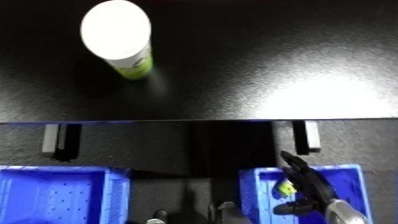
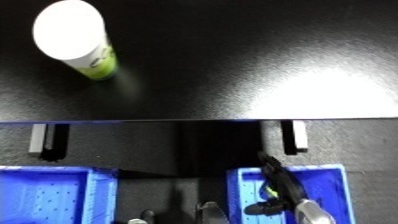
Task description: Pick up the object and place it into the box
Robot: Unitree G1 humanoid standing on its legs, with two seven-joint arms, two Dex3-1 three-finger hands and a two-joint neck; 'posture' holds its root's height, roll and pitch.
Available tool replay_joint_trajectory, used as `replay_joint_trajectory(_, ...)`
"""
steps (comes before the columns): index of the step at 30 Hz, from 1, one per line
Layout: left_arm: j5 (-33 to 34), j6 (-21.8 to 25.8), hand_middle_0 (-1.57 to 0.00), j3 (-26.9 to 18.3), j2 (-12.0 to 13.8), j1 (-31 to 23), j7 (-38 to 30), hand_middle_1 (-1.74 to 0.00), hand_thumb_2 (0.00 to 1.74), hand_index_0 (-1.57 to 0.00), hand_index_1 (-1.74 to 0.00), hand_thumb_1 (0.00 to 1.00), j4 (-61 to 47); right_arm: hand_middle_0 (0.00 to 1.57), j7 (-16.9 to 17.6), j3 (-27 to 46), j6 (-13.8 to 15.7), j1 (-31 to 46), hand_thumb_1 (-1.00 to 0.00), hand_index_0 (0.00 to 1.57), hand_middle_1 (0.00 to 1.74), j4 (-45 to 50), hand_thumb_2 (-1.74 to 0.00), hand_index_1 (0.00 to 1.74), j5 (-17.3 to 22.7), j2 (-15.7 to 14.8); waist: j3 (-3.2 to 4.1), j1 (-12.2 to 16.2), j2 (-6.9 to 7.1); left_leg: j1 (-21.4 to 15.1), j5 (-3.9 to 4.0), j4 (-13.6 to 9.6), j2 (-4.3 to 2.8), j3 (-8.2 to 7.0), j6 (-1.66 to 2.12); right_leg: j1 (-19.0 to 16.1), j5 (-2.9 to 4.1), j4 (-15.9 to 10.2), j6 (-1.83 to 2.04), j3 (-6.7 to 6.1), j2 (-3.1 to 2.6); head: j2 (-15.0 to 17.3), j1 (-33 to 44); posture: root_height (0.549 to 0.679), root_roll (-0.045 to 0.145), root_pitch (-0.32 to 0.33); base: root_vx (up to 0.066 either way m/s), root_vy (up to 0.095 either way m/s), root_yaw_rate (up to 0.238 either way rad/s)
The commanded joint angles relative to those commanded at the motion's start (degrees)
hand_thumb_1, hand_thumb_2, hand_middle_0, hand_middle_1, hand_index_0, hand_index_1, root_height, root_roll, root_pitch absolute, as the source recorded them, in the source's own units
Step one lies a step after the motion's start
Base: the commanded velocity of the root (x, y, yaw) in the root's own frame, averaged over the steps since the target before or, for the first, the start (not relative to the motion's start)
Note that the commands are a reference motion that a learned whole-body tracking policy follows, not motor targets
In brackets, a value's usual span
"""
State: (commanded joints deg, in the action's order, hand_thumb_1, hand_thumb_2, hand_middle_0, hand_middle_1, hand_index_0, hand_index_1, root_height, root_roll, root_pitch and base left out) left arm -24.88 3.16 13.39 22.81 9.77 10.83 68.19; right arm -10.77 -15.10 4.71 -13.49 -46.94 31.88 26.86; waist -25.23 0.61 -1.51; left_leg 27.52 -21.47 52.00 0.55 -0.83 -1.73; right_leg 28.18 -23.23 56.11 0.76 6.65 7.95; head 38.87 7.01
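A white-topped canister with a green and white label [image 1: 122,40] stands upright at the far left of the black table [image 1: 266,65]. Below the table's near edge, my right hand [image 1: 308,187] reaches over the right blue bin [image 1: 348,175], with its black fingers stretched straight towards the table. A small yellow-green item [image 1: 286,188] shows inside that bin, just left of the fingers; I cannot tell whether it touches them. The left hand's tips just show at the bottom edge, between the two bins.
A second blue bin [image 1: 53,195] sits at the lower left, with a dark gap between the two bins. Two white table brackets [image 1: 51,138] [image 1: 311,136] hang under the table's near edge. Glare brightens the table's right side.
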Motion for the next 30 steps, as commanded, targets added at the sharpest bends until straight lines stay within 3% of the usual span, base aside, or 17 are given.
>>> replay_joint_trajectory(3, -0.01, 0.25, 0.0, 0.23, 0.01, 0.15, 0.27, 0.0, 0.0, 0.0, 0.0, 0.0, -0.2, 0.0, 0.67, -0.39, 0.9, 0.34, 0.0, 0.0, 0.0, -1.29, 0.0, 0.0, 0.63, -1.15, -0.28, -0.66, -0.21, 0.03, 0.54, -0.28, 0.26, 0.28, 0.07, -0.15, -0.03, 0.35, 0.29, 0.53, 0.44, -0.17, 3.34, 0.61, 0.056, -0.048, 0.01, -0.022, 0.187)
replay_joint_trajectory(7, -0.12, 0.16, 0.0, 0.4, 0.02, 0.0, 0.59, 0.0, 0.0, 0.0, 0.0, 0.0, -0.84, 0.0, -1.59, -1.08, 1.37, 0.92, 0.0, 0.0, 0.0, -1.8, 0.0, 0.0, 1.86, -2.14, -0.59, -1.29, -0.31, -0.15, 1.02, -0.58, 0.37, 0.59, 0.19, -0.49, -0.21, 0.73, 0.57, 1.2, 1.04, -0.41, 7.44, 0.61, 0.056, -0.054, 0.019, -0.013, 0.138)
replay_joint_trajectory(13, -1.34, 1.08, 0.0, -0.24, 0.37, -0.59, 1.16, 0.0, 0.0, 0.0, 0.0, 0.0, -1.41, 0.0, -2.82, -1.86, 2.0, 2.09, 0.0, 0.0, 0.0, -2.77, 0.0, 0.0, 2.53, -2.8, -0.93, -1.86, -0.1, -0.35, 1.1, -0.35, 0.32, 0.91, 0.11, -0.83, -0.37, 1.05, 0.93, 1.88, 1.72, -0.92, 11.38, 0.609, 0.054, -0.059, 0.017, 0.001, 0.059)
replay_joint_trajectory(22, -7.96, 2.48, 0.0, -2.04, 1.06, -1.08, 6.39, 0.0, 0.0, 0.0, 0.0, 0.0, -6.58, 0.0, -2.89, -1.6, 2.71, 2.55, 0.0, 0.0, 0.0, -5.21, 0.0, 0.0, 2.22, -2.93, -1.46, -2.82, -0.01, -0.54, 1.1, -0.32, 0.39, 1.28, 0.0, -1.34, -0.43, 1.18, 1.24, 2.44, 2.17, -0.97, 14.52, 0.608, 0.049, -0.065, 0.011, 0.017, 0.015)
replay_joint_trajectory(30, -16.15, 5.72, 0.0, -2.84, 3.71, -1.44, 14.61, 0.0, 0.0, 0.0, 0.0, 0.0, -21.41, 0.0, -2.13, -0.74, 2.94, 4.15, 0.0, 0.0, 0.0, -4.61, 0.0, 0.0, 3.01, -2.76, -2.28, -4.01, -0.36, -0.38, 0.93, -0.39, 0.73, 1.75, -0.1, -1.43, -0.29, 1.33, 1.71, 2.97, 2.55, -2.73, 13.58, 0.608, 0.043, -0.066, -0.001, 0.014, 0.045)
